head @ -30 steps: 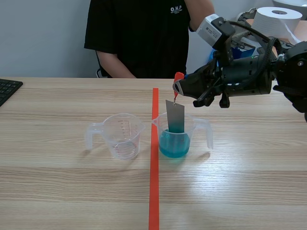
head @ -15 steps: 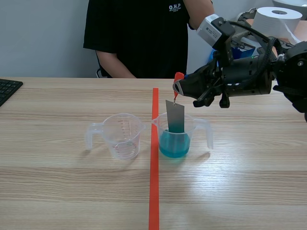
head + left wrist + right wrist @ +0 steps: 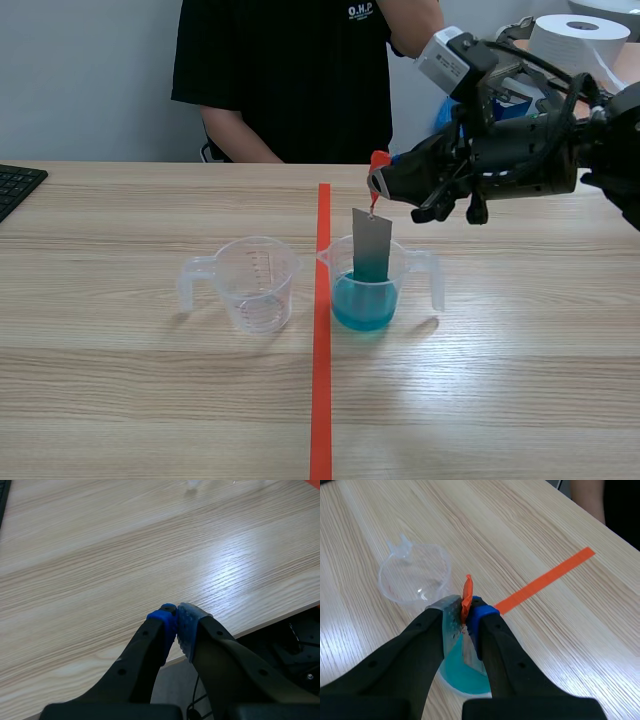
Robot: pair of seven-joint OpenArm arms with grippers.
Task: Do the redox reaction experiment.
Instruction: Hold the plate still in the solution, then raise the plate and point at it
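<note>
Metal strip (image 3: 371, 243) is hanging at centre frame, its lower end inside a clear measuring cup (image 3: 407, 264) of blue liquid. Right gripper (image 3: 378, 185) is pinching the strip's red tab (image 3: 377, 160) between its fingers. Left gripper (image 3: 176, 623) is hovering over the table (image 3: 100, 555), fingers pressed together, empty.

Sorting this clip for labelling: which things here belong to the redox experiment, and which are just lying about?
In the job: right gripper, shut on the red tab of the grey metal strip; measuring cup of blue liquid, strip hanging into it; empty clear measuring cup.
Lying about: keyboard; paper roll; left gripper, shut on nothing, over the table edge.
</note>
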